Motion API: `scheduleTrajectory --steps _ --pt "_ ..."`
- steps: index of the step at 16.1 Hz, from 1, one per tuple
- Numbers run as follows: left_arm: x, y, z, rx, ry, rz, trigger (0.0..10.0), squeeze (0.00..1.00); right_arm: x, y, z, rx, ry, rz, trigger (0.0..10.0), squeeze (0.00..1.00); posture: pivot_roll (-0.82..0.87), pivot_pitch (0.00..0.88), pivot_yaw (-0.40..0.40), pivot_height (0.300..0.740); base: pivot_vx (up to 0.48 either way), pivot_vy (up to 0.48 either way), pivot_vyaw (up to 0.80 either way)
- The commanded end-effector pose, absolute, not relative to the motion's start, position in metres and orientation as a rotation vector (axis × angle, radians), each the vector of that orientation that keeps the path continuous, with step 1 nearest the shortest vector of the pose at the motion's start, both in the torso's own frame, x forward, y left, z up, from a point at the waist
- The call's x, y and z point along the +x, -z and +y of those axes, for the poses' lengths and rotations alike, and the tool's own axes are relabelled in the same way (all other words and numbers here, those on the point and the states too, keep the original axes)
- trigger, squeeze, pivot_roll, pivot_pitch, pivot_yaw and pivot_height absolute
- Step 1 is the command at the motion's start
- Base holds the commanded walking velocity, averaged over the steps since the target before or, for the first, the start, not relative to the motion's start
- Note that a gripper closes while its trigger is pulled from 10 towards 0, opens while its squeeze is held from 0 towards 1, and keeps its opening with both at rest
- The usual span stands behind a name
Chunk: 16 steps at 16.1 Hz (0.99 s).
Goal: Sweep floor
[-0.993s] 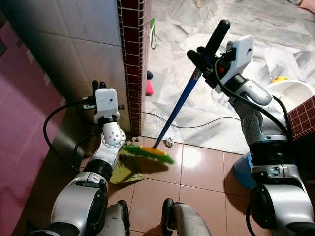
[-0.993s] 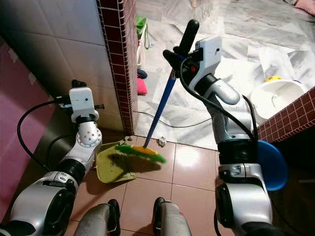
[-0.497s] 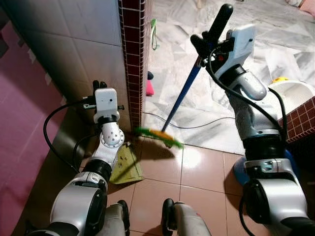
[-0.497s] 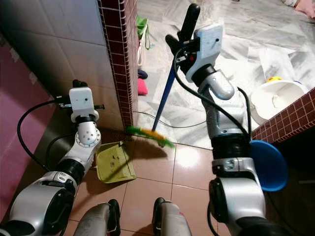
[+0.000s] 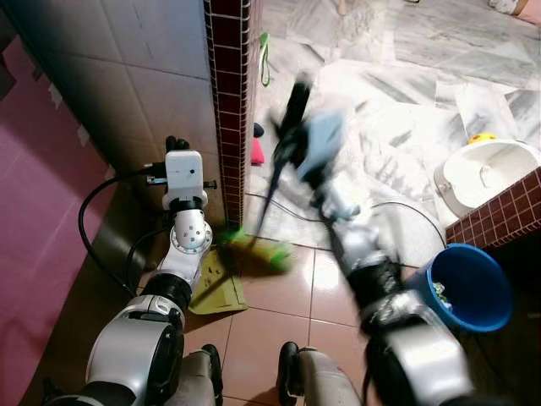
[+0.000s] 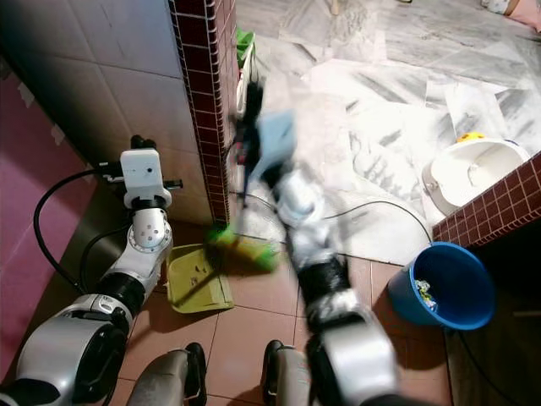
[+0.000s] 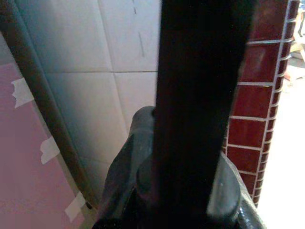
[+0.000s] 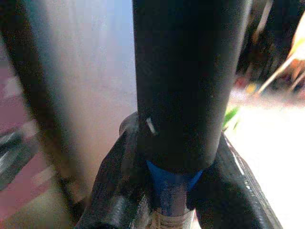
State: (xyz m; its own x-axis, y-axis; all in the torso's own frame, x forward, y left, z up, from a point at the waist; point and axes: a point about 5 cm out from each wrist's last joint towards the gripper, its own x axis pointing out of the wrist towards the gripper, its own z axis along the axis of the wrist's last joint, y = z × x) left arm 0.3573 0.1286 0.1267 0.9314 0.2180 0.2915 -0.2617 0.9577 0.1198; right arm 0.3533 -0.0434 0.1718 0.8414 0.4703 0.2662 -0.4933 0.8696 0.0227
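My right gripper [image 5: 292, 135], blurred by motion, is shut on the black grip [image 8: 190, 81] of a blue-shafted broom [image 5: 272, 182] in front of the brick wall corner. The broom's green and yellow head [image 5: 260, 251] touches the brown tile floor right beside the olive dustpan [image 5: 221, 292]. The dustpan rests on the floor at the foot of the wall. My left gripper [image 5: 175, 144] stands above it near the tiled wall, shut on the dustpan's upright black handle [image 7: 200, 95].
A red brick wall corner [image 5: 228, 101] rises just left of the broom. A blue bucket [image 5: 467, 292] with bits in it sits on the right, beside a low brick wall [image 5: 499, 220] and a white basin [image 5: 486, 169]. A black cable [image 5: 397, 205] crosses the marble floor.
My right arm has swung fast to the left with the broom, dragging its head toward the dustpan. The blue bucket behind the arm has come into view. The left arm held still.
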Motion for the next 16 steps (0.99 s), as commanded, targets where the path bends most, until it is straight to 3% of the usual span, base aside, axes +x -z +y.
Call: scheduleTrajectory --steps 1,6,10,13,16 --pt "0.349 -0.102 0.122 0.152 -0.22 -0.163 10.0 0.0 0.348 -0.169 -0.037 0.142 -0.54 -0.245 10.0 0.0 -0.04 0.205 -0.07 0.74 0.0 0.0 0.0" --pt "0.35 -0.101 0.122 0.143 -0.208 -0.147 10.0 0.0 0.338 -0.169 -0.052 0.215 -0.662 -0.201 10.0 0.0 -0.07 0.189 -0.073 0.74 0.0 0.0 0.0" --pt "0.352 -0.101 0.123 0.118 -0.213 -0.121 10.0 0.0 0.318 -0.176 -0.073 0.152 -0.921 -0.15 10.0 0.0 -0.1 0.162 -0.073 0.74 0.0 0.0 0.0" --pt "0.357 -0.103 0.132 0.032 -0.24 -0.083 10.0 0.0 0.323 -0.179 -0.094 0.036 -0.799 -0.187 10.0 0.0 -0.11 0.138 -0.063 0.74 0.0 0.0 0.0" --pt "0.361 -0.113 0.132 -0.083 -0.242 -0.112 10.0 0.0 0.341 -0.204 -0.121 0.029 -0.526 -0.302 10.0 0.0 -0.09 0.106 -0.043 0.74 0.0 0.0 0.0"
